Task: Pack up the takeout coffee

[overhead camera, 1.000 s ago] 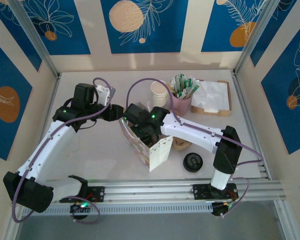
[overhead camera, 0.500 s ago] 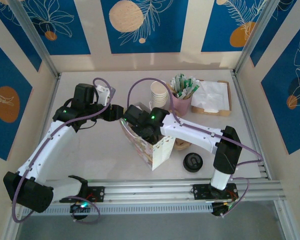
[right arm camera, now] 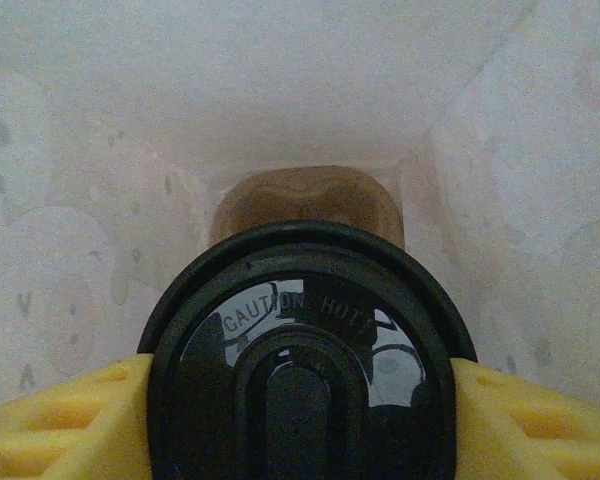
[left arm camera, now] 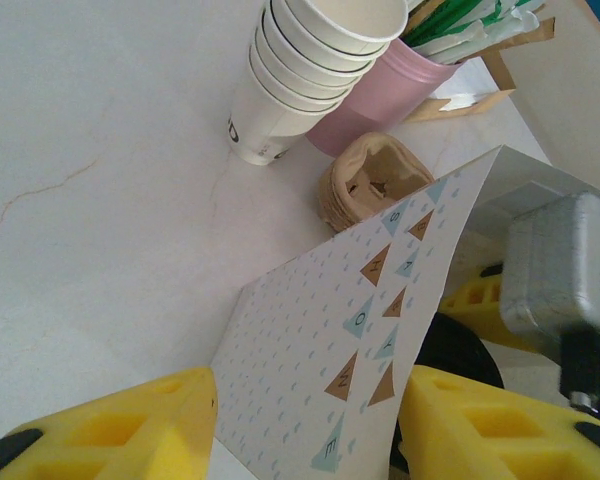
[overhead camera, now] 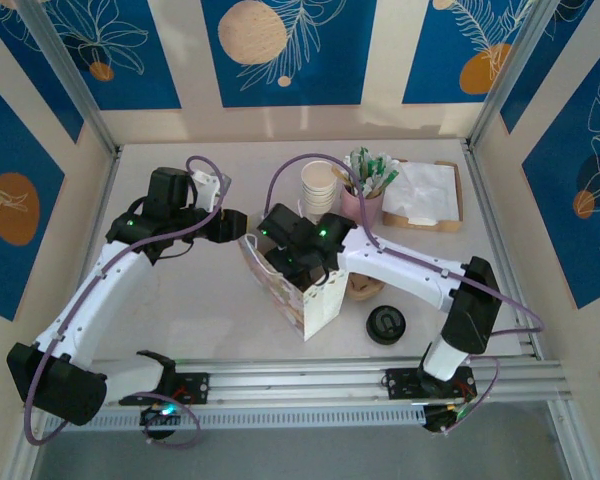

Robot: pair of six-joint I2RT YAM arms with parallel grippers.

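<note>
Right gripper (right arm camera: pixel 300 430): jaws clenched on black-lidded takeout coffee cup (right arm camera: pixel 302 340), held lid-up inside white patterned paper bag (overhead camera: pixel 315 300) standing on desk (overhead camera: pixel 200 300), presumably to avoid spilling. Left gripper (left arm camera: pixel 305 425): jaws released, straddling bag wall, likely bracing it.

The left arm (overhead camera: pixel 90 295) and right arm (overhead camera: pixel 400 265) are built of white tubular links and black joint housings, each showing a small green light (overhead camera: pixel 131 208). A purple cable (overhead camera: pixel 307 157) loops along each. Their fingers (left arm camera: pixel 110 430) (right arm camera: pixel 60 425) are blocky yellow plastic with moulded recesses.
</note>
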